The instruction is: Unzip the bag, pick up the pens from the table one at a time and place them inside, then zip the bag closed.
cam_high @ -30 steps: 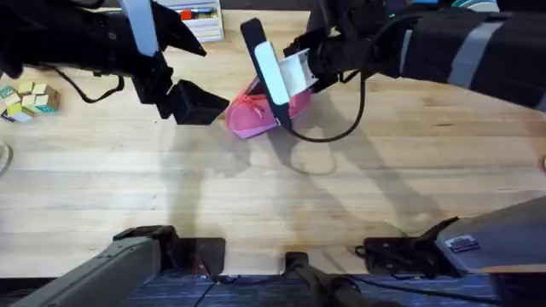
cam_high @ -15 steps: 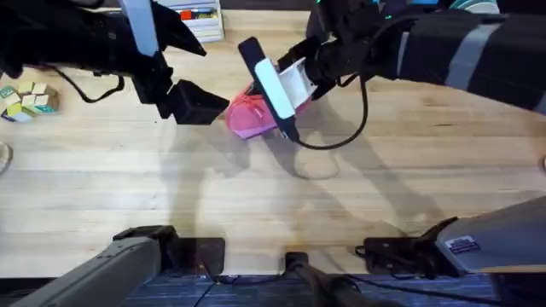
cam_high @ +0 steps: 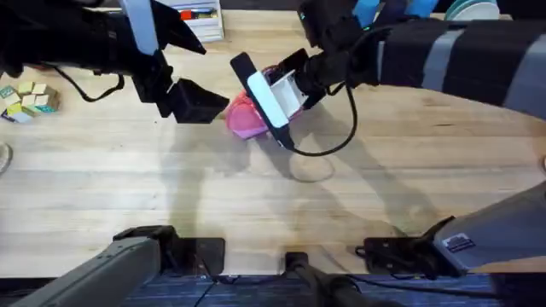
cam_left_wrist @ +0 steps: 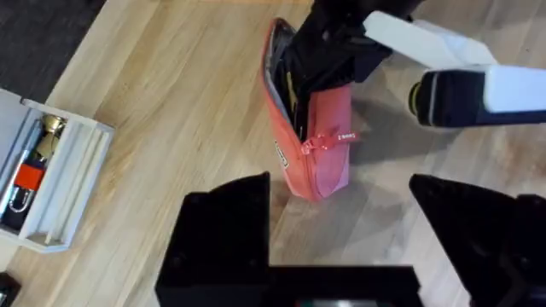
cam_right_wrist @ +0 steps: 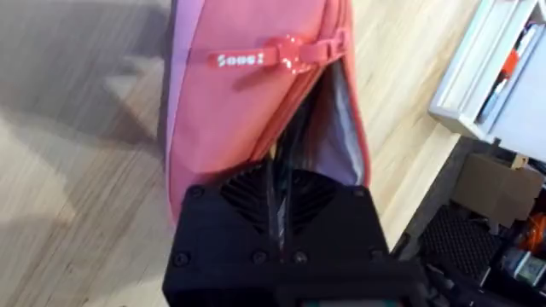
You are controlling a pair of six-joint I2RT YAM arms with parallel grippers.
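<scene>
The pink bag (cam_high: 241, 119) lies on the table (cam_high: 281, 205) at the back middle, its zipper open and the mouth gaping (cam_right_wrist: 328, 128). My right gripper (cam_right_wrist: 280, 200) sits in that mouth (cam_left_wrist: 294, 94), fingers close together on a thin dark pen (cam_right_wrist: 277, 170) that points into the lining. A yellow-tan streak (cam_left_wrist: 295, 101) shows inside the bag. The red zipper pull (cam_left_wrist: 328, 141) rests on the bag's side. Just left of the bag, my left gripper (cam_left_wrist: 333, 192) hangs open with nothing between its black fingers (cam_high: 194, 102).
A pale tray of padlocks (cam_high: 194, 19) stands at the table's back edge, behind the bag (cam_left_wrist: 51, 183). Small wooden blocks (cam_high: 27, 98) lie at the far left. The front half of the table is bare wood.
My right gripper has swung left and toward the front, going further down into the bag's open mouth. The left arm has stayed still.
</scene>
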